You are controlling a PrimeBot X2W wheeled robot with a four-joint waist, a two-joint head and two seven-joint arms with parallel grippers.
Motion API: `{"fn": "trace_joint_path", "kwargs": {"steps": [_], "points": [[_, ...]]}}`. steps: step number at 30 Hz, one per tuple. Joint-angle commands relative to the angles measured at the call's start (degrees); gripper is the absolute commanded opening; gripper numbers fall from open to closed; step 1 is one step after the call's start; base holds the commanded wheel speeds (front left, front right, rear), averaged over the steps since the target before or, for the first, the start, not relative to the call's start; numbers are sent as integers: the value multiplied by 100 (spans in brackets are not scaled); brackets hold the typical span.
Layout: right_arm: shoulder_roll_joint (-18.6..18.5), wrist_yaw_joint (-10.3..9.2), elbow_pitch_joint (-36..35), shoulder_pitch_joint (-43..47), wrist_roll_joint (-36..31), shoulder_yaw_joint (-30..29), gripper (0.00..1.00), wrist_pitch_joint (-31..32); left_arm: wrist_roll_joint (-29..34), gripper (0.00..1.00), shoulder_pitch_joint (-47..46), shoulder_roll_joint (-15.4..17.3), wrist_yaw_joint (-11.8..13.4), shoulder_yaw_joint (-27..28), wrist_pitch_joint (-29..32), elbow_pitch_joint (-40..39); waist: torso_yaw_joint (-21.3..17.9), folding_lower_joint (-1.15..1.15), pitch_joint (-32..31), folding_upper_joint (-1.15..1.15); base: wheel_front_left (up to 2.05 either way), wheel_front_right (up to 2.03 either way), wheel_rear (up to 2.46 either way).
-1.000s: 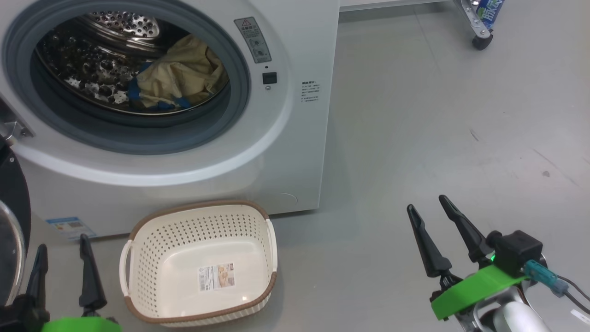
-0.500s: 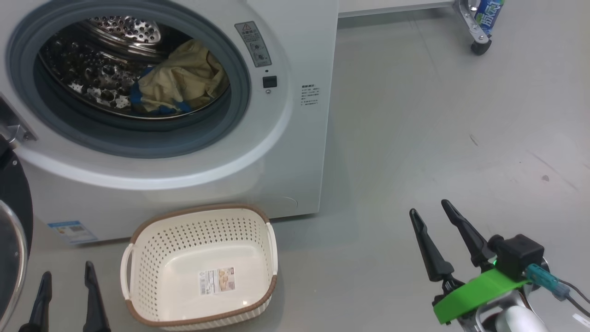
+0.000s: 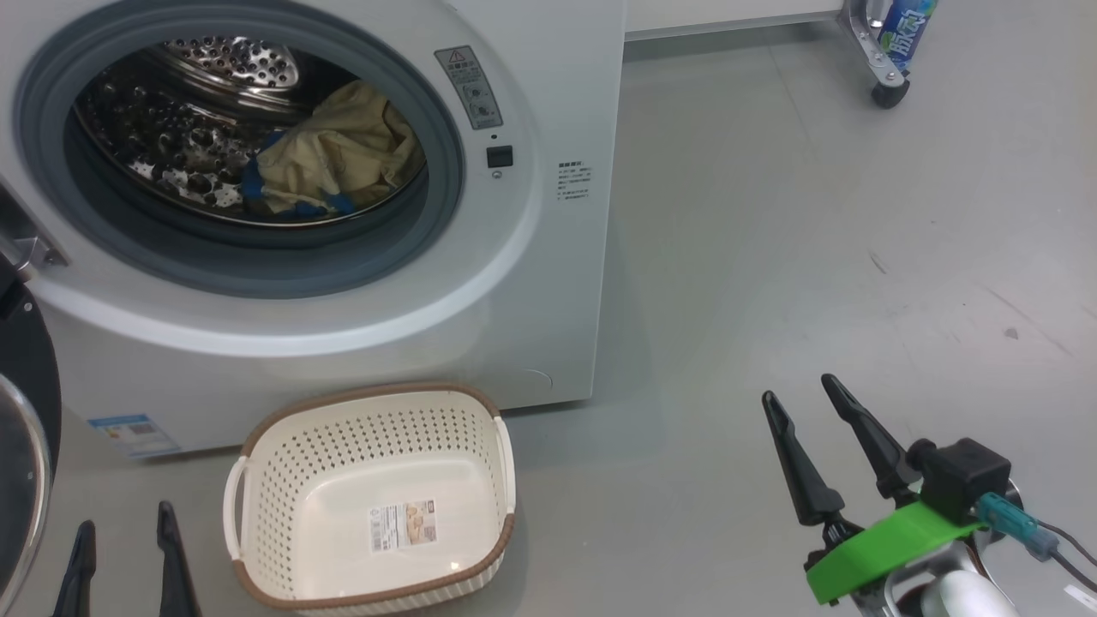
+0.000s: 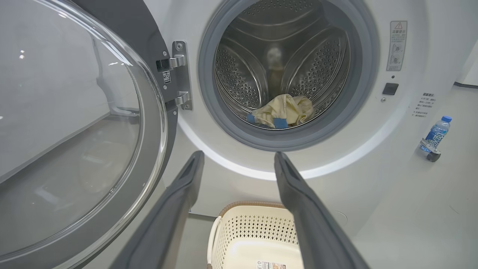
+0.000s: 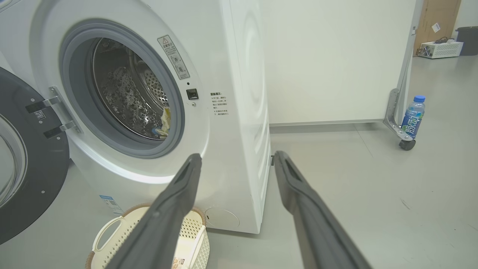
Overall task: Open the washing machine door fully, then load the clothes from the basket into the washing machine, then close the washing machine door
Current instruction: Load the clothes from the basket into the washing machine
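Clothes (image 3: 330, 158) inside the washing machine (image 3: 548, 257), basket (image 3: 257, 446) before it empty, washing machine door (image 4: 74, 149) beside it not yet closed; left gripper (image 3: 123, 516) and right gripper (image 3: 799, 387) spread wide, holding nothing.

washing machine (image 3: 514, 283): smooth glossy white | drum (image 3: 163, 137): shiny perforated steel | seal (image 3: 257, 270): matt grey rubber | washing machine door (image 4: 67, 123): clear glossy glass, metal hinge (image 4: 182, 74) | clothes (image 3: 343, 158): soft crumpled cloth | basket (image 3: 283, 488): cream perforated plastic, woven-look brown rim (image 3: 368, 392), paper label (image 3: 403, 523) | floor (image 3: 771, 257): smooth grey, faintly scuffed

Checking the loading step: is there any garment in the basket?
No, the head view shows the basket with just its label sticker on the base, while the clothes lie in the drum.
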Motion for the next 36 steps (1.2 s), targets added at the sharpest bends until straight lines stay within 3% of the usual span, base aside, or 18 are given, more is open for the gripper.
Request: {"fn": "trace_joint_path", "kwargs": {"steps": [1,36], "points": [[-67,-2,-160,-85,-23,61,100,-55,-45,100,-185,87,36,241,6,-192,5,0,18,0,0,0,0],[-56,-2,-150,-197,-13,28,100,-55,-90,100,-367,17,72,268,-35,-86,81,0,225,0,-5,5,0]]}}
